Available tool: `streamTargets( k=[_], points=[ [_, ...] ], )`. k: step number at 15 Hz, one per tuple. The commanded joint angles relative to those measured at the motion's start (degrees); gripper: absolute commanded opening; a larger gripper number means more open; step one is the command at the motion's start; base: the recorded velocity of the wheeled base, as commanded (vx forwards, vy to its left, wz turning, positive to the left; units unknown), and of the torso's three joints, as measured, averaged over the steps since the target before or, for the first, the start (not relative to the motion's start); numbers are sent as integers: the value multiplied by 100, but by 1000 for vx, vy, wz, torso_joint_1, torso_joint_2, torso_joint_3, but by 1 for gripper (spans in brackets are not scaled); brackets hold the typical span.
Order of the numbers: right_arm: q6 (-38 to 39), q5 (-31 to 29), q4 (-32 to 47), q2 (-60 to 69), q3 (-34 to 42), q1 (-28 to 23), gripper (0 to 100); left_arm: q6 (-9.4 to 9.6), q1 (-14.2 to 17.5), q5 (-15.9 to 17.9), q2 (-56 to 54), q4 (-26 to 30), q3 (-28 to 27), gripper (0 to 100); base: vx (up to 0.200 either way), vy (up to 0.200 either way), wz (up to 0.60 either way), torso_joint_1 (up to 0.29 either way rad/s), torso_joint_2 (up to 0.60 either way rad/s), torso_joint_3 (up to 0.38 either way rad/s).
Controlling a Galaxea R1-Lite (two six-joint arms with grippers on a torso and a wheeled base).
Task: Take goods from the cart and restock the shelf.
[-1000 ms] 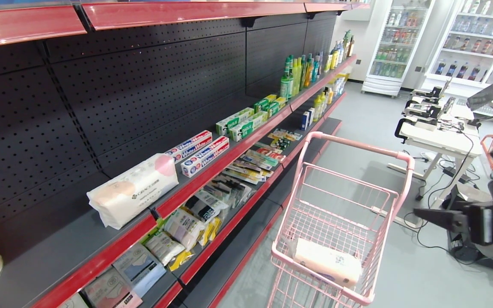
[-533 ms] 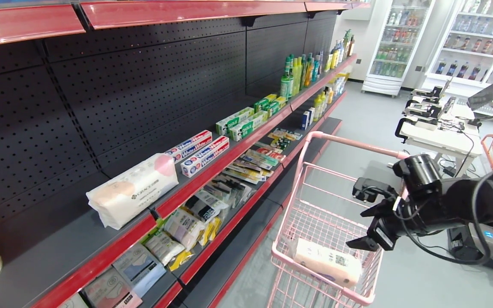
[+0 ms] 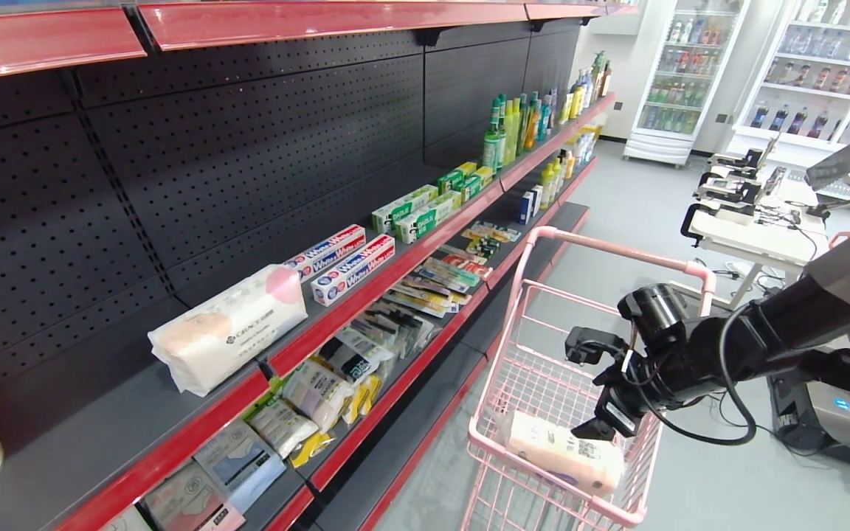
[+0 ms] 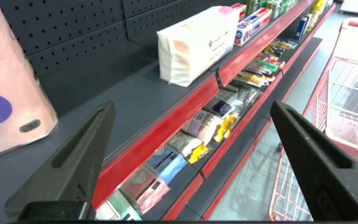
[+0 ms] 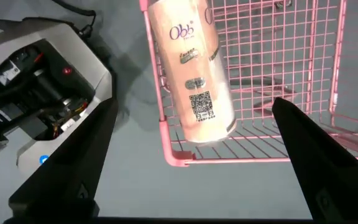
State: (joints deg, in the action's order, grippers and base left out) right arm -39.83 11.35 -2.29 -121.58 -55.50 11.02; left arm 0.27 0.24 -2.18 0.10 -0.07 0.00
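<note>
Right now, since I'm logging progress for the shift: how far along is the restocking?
Done: one tissue pack lies on the shelf. In hand: nothing gripped yet; the right gripper hangs open over the wrapped pack in the pink cart. Left: grip that pack, lift it out and shelve it.

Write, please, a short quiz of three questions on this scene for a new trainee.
1. True or false: the right gripper has its jaws shut on the roll pack in the pink cart.
2. The white tissue pack on the shelf lies nearest to: A) the toothpaste boxes; B) the green bottles; C) the drinks fridge.
3. How many goods lie in the cart?
Key: 1 false, the jaws are open and clear of the pack; 2 A; 3 one.
</note>
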Motion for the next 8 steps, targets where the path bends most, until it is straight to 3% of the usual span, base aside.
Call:
streamTargets(
  k=[1,8],
  points=[
    [10,-1,1,-103,-22,49,100,0,2,-2,8,-1,0,100,0,0,0,-76,105,80],
    [-25,-124,1,-182,-66,128,100,0,2,-2,8,-1,0,100,0,0,0,-73,163,83]
  ],
)
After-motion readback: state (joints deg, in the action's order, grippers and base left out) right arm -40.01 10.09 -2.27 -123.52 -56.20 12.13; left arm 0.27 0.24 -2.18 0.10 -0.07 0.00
